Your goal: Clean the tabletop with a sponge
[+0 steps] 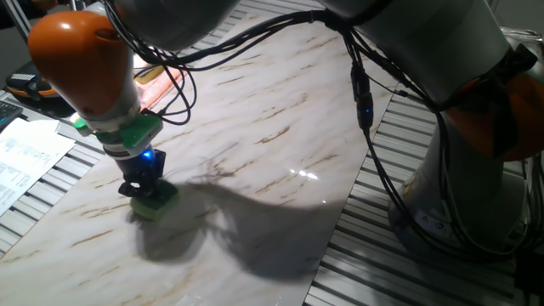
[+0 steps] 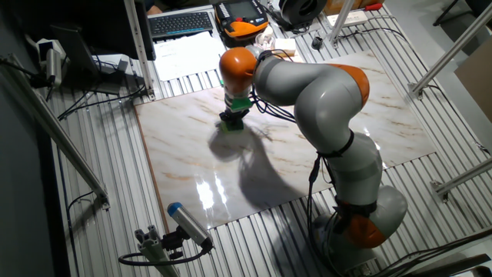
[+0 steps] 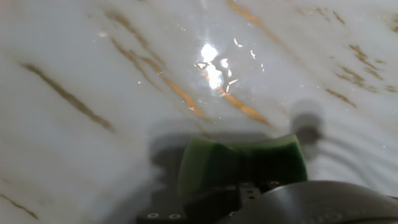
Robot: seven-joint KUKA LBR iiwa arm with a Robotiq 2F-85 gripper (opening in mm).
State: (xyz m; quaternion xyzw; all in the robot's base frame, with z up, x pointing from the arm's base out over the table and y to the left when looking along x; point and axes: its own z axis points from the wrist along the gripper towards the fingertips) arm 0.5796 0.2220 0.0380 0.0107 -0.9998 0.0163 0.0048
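Observation:
The white marble-look tabletop (image 1: 272, 136) fills the middle of both fixed views (image 2: 307, 154) and the hand view (image 3: 93, 74). The green sponge (image 1: 155, 202) hangs just above it near its left part, held in my gripper (image 1: 143, 187), whose black fingers are shut on it. In the other fixed view the sponge (image 2: 233, 123) hangs from the gripper (image 2: 234, 117) near the slab's far edge. In the hand view the sponge (image 3: 242, 163) shows at the bottom centre, pinched at its waist, with its lower part hidden by the hand.
Grey slatted metal surface (image 1: 425, 255) surrounds the slab. An orange striped cloth (image 1: 157, 81) lies at the slab's far left edge behind the arm. Papers (image 1: 25, 157) lie at the left. Cables (image 1: 365, 102) hang from the arm over the slab. A keyboard (image 2: 181, 23) stands behind the table.

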